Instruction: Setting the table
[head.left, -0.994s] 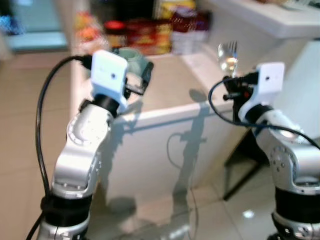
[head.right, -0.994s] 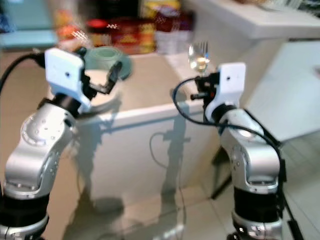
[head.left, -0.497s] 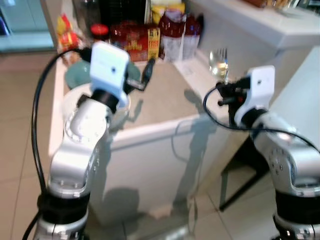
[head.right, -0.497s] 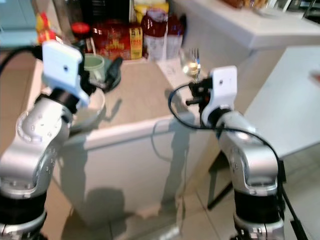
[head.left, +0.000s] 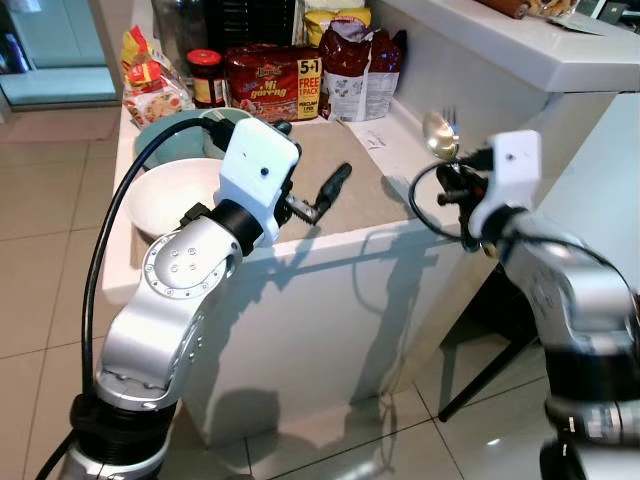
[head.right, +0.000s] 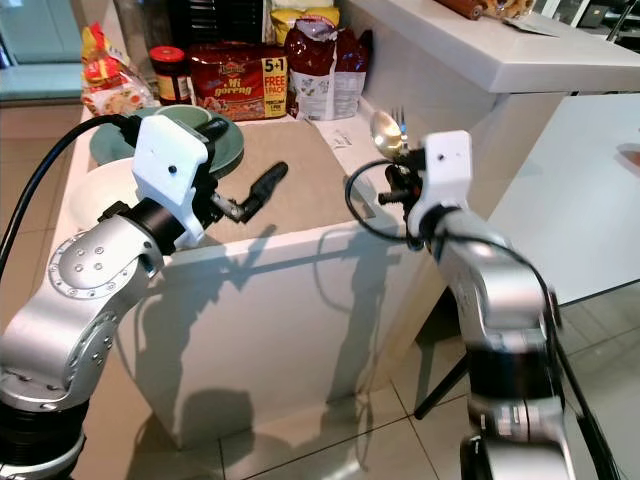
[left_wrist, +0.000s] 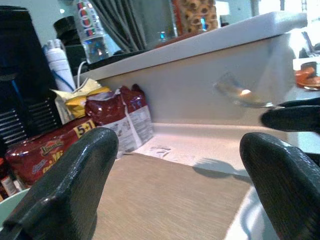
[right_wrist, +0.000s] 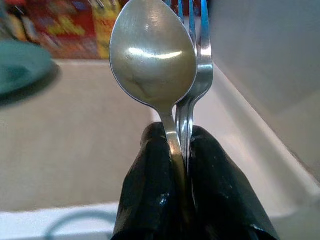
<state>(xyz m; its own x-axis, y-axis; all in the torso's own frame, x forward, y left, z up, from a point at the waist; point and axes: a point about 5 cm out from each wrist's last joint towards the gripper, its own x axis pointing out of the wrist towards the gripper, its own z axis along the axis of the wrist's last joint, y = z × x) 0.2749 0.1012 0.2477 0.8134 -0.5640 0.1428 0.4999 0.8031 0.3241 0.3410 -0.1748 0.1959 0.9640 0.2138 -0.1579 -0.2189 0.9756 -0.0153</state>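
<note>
My right gripper (right_wrist: 176, 136) is shut on the handles of a spoon (right_wrist: 152, 55) and a fork (right_wrist: 199, 47). It holds them about level beside the counter's right edge, with the spoon bowl (head.left: 440, 126) pointing forward. My left gripper (left_wrist: 175, 165) is open with nothing between its fingers (head.left: 333, 187), and it hovers over the beige placemat (head.left: 345, 150) on the white counter (head.left: 330, 245). A white bowl (head.left: 172, 195) sits left of the mat. Behind it are green plates (head.right: 218, 145) and a green cup.
Along the counter's back stand a red-lidded jar (head.left: 207, 78), a noodle pack (head.left: 265, 80), a dark red bag (head.left: 360, 68) and a snack bag (head.left: 145, 78). A raised white ledge (head.left: 520, 50) runs along the right. A white table (head.right: 590, 200) lies further right, over tiled floor.
The camera has come closer to the counter and the picture has sharpened. My left gripper now reaches out over the placemat instead of the plates. The right gripper holds the cutlery as before.
</note>
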